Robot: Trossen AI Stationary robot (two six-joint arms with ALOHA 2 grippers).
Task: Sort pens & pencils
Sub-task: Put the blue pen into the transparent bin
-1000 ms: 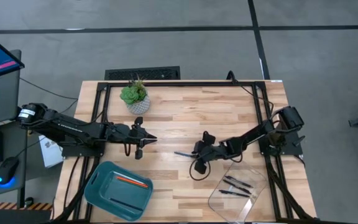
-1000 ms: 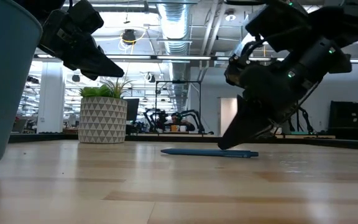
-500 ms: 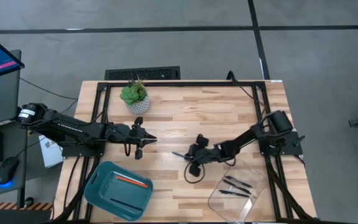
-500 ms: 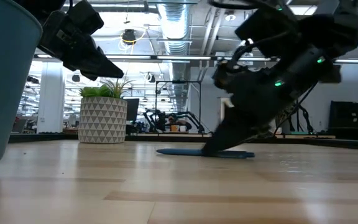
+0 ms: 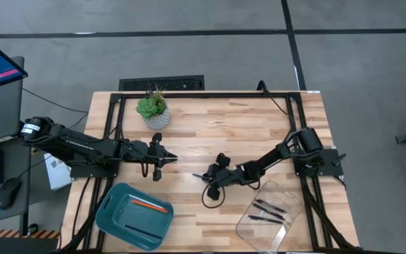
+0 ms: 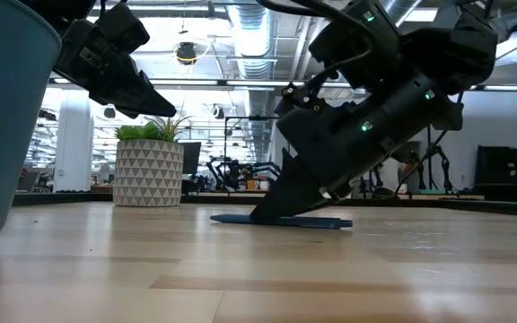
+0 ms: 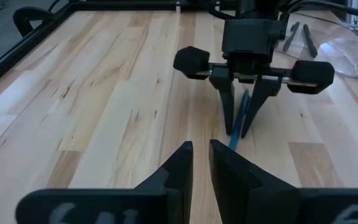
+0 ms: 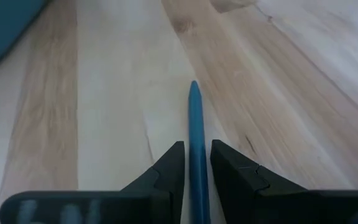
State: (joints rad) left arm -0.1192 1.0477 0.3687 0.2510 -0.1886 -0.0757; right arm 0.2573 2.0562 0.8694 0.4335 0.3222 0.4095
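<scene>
My right claw (image 6: 272, 213) has come down astride the slim teal-blue pen (image 6: 281, 220) lying mid-table, fingers open, gripping nothing yet. Closing comes next. My left claw (image 5: 158, 167) hovers, nearly shut, empty.

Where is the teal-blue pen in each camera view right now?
High view: teal-blue pen at table centre, under the right gripper.
Low view: flat on the wood.
Left wrist view: between the far gripper's fingers.
Right wrist view: between its fingers.
Shared landmark: the right gripper straddling it.
</scene>
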